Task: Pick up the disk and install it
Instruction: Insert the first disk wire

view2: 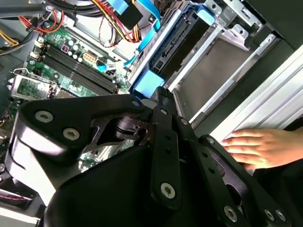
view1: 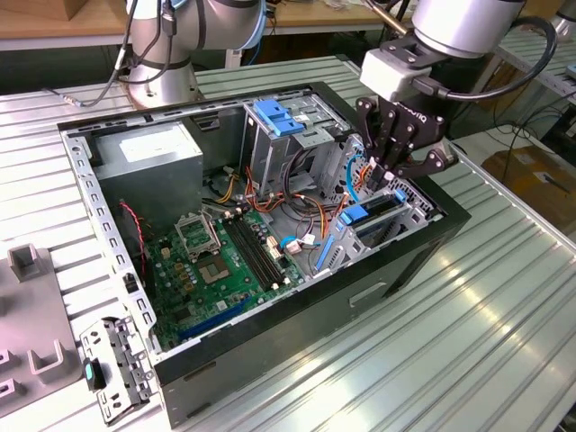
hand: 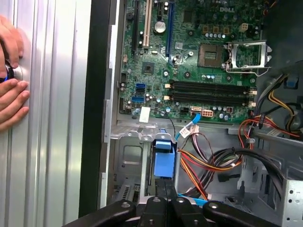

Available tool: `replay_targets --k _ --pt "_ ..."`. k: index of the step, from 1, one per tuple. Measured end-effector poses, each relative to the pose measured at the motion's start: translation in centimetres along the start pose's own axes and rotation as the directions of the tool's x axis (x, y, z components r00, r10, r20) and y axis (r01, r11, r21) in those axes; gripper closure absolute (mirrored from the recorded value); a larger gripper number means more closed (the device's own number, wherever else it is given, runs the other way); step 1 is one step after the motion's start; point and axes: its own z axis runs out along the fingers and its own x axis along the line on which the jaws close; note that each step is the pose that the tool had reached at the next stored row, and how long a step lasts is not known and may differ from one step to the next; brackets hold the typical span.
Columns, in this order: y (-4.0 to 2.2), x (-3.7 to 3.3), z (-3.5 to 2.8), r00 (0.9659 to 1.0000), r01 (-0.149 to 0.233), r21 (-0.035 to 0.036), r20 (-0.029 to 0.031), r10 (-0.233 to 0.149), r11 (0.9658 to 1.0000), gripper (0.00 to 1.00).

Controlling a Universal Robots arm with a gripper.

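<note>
The disk point(view1: 376, 211) stands on edge in the metal bay at the corner of the open computer case point(view1: 297, 333) toward the exterior view's right, its blue side rail facing up. In both wrist views the blue rail point(hand: 164, 163) and the black disk body point(view2: 182, 40) sit between the bay's metal walls. My gripper point(view1: 389, 180) hangs straight above the disk, shut, with its two fingers pressed together and nothing between them. Its tips point(hand: 165, 191) are right at the end of the blue rail point(view2: 151, 84); whether they touch it I cannot tell.
A motherboard point(view1: 225, 261) lies on the case floor, with a grey power-supply box point(view1: 148, 157) and a drive cage with a blue latch point(view1: 274, 117) behind it. Loose coloured cables point(hand: 213, 161) run beside the bay. A person's hand point(view2: 255, 146) rests on the ribbed table by the case.
</note>
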Motion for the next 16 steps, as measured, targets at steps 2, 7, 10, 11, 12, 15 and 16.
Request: replay_targets --k 2,7,10,11,12,15,16 --pt "-0.25 -0.07 -0.01 1.0 0.005 0.0 -0.0016 -0.005 1.0 0.89" --pt "-2.01 -0.24 0.09 1.0 0.009 0.0 -0.0033 -0.009 1.0 0.89" --pt "-2.66 -0.29 0.12 0.9999 0.012 -0.0002 -0.0053 -0.012 0.9999 0.89" --pt "-2.69 -0.3 0.12 0.9999 0.016 -0.0001 -0.0054 -0.016 0.9999 0.89" --pt "-2.69 -0.3 0.12 0.9997 0.023 0.0001 -0.0051 -0.023 0.9997 0.89" --pt "-2.74 -0.32 -0.04 0.9987 0.051 0.0007 -0.0046 -0.051 0.9987 0.89" --pt "-2.77 -0.33 -0.14 0.9981 0.061 0.0009 -0.0042 -0.061 0.9981 0.89"
